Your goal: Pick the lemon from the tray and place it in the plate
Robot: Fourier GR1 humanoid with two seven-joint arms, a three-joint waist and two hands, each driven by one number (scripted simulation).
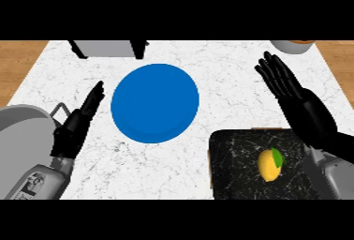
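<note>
Yellow lemon sits untouched on the black marbled tray, near right, so I'm at the reach step. My right hand and left hand are both straight-fingered and empty. Next I'd curl round it, then go left to the round blue plate.

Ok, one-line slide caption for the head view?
Before the pick: lemon lies on the black tray, blue plate to its upper left, left hand and right hand both open.

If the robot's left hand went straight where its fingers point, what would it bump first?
Probably the grey appliance at the counter's far edge; the left hand points just past the blue plate's left rim. Its height is unclear.
</note>
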